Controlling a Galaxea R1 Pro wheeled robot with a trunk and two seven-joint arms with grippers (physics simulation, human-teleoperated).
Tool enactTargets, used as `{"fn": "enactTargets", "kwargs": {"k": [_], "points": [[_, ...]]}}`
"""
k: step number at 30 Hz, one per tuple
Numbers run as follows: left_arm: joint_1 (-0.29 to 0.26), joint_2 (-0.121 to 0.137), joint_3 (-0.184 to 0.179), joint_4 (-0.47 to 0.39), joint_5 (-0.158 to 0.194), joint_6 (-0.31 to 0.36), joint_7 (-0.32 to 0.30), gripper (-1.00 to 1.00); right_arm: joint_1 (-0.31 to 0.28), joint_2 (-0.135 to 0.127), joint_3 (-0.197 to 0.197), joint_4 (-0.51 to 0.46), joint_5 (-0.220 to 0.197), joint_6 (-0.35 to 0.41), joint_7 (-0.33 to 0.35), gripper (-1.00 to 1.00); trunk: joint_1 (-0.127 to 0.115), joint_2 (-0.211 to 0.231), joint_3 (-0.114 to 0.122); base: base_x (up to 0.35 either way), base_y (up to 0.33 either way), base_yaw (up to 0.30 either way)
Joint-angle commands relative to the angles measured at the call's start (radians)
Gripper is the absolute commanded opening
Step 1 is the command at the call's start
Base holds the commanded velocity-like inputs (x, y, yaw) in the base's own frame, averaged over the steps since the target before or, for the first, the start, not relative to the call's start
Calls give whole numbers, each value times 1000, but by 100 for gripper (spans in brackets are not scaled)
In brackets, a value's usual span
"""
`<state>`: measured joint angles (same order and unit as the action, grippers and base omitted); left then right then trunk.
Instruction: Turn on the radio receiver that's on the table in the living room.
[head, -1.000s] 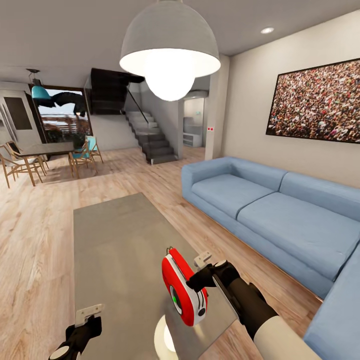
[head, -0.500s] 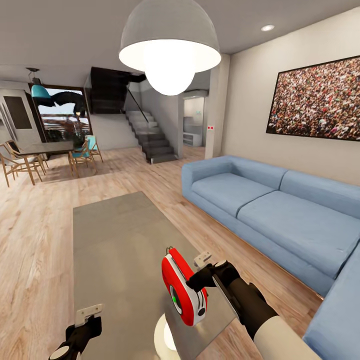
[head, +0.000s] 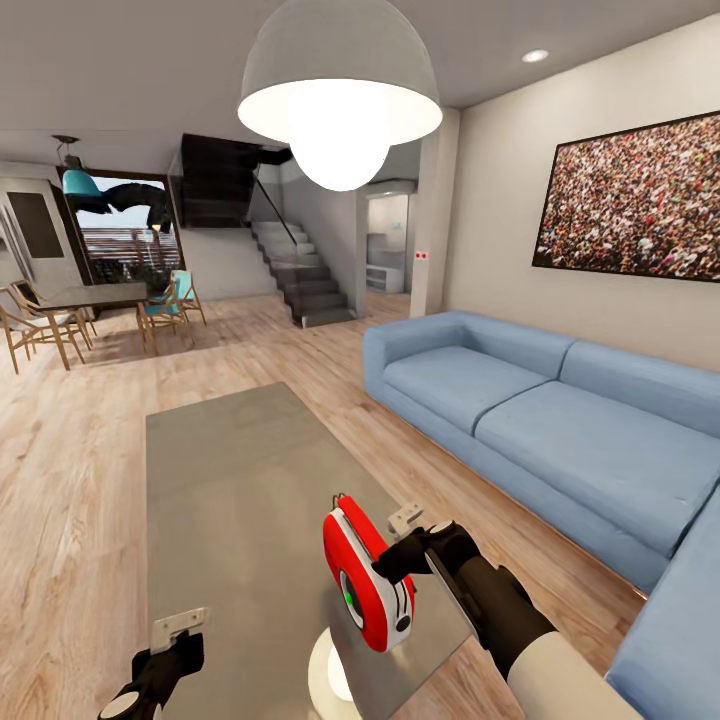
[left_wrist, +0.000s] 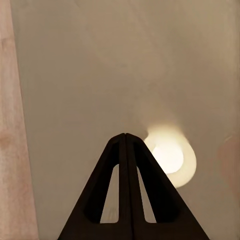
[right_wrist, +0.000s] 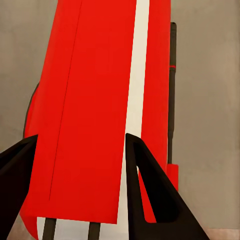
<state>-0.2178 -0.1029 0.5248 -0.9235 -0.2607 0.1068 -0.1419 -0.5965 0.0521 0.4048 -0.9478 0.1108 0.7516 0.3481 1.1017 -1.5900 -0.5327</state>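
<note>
Your right gripper (head: 398, 560) clamps the red radio (head: 367, 579) above the tabletop (head: 230, 480), lower centre; left gripper (left_wrist: 125, 136) fully closed, empty.

The radio (head: 368, 578) looks like glossy red plastic with a smooth white band. The coffee table (head: 240, 480) top is smooth, grey and shiny, mirroring the lamp (head: 340, 95). Floor (head: 70, 470): light wood planks. Sofa (head: 560, 430): matt blue cloth. The fingers (right_wrist: 145, 190) are matt black.
</note>
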Motion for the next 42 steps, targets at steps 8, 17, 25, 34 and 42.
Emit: {"fn": "enactTargets", "kwargs": {"k": [8, 17, 25, 34, 42], "points": [[0, 0, 3, 0, 1, -1, 0, -100, 0, 0, -1, -1, -3, 0, 0, -100, 23, -42, -19, 0, 0, 0], [0, 0, 3, 0, 1, -1, 1, -100, 0, 0, 0, -1, -3, 0, 0, -100, 50, -91, -41, 0, 0, 0], [0, 0, 3, 0, 1, -1, 1, -100, 0, 0, -1, -1, -3, 0, 0, -100, 50, -91, -41, 0, 0, 0], [0, 0, 2, 0, 1, -1, 1, -100, 0, 0, 0, -1, -3, 0, 0, -100, 73, -133, -59, 0, 0, 0], [0, -1, 0, 1, 0, -1, 1, -100, 0, 0, 0, -1, -3, 0, 0, -100, 96, -175, -78, 0, 0, 0]]}}
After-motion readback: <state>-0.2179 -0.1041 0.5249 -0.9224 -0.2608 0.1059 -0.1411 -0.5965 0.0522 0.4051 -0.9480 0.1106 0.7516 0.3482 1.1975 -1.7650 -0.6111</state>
